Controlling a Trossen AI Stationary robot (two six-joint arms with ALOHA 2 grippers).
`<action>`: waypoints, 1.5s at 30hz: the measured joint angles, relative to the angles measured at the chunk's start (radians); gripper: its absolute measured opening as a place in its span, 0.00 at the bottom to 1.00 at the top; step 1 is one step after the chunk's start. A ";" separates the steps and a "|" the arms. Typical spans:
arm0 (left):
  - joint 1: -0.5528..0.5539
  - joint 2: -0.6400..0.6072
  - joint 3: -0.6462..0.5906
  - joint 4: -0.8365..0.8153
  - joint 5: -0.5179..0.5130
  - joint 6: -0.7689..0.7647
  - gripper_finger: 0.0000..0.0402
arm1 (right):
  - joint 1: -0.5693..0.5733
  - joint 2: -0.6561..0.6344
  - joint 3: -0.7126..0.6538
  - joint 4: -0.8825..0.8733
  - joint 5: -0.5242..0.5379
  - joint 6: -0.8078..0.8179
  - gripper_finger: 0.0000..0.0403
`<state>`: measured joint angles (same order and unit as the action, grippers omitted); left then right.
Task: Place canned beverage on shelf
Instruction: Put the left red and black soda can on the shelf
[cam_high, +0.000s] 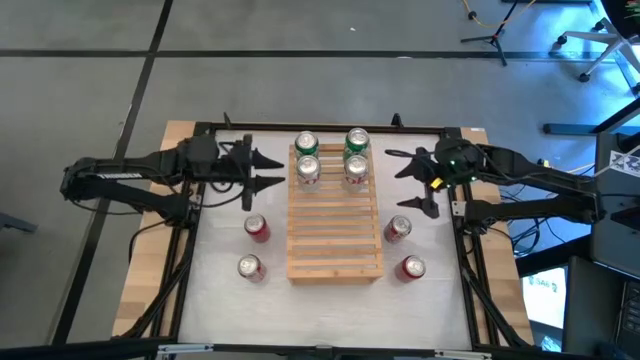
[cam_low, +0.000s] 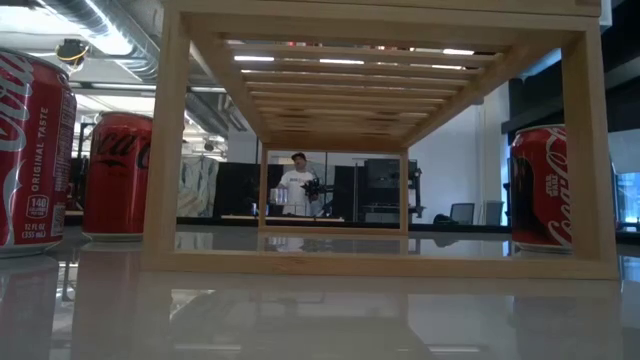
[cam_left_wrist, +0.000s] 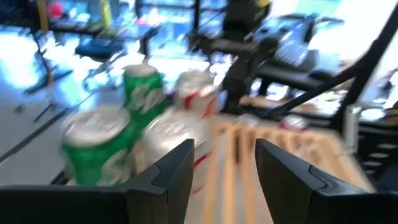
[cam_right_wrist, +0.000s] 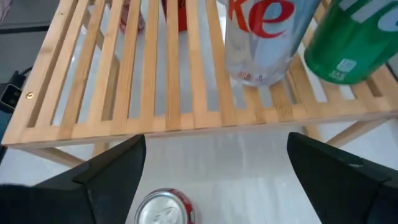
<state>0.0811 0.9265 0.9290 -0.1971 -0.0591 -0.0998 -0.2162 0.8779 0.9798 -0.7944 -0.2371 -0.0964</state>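
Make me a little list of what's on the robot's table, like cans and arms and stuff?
shelf: wooden slat rack in the middle of the table
cans on shelf: four at its far end, two green, two silver
cans on table: four red, two left of the shelf, two right of it
left gripper: partly open, empty, beside the shelf's far left corner
right gripper: open, empty, right of the shelf, above a red can

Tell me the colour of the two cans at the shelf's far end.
Green cans, best seen in the high view.
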 joint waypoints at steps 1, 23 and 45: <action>-0.018 0.001 0.014 0.000 -0.002 0.001 0.41 | 0.000 -0.004 0.000 -0.007 0.000 0.010 0.95; -0.128 0.003 0.023 -0.176 0.069 -0.213 0.41 | 0.000 -0.130 -0.070 -0.012 0.001 0.014 0.95; -0.143 0.003 0.023 -0.593 0.094 -0.244 0.98 | 0.000 -0.150 -0.242 0.124 0.008 0.093 0.95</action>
<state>-0.0623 0.9291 0.9524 -0.7898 0.0352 -0.3441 -0.2165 0.7277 0.7380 -0.6708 -0.2287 -0.0037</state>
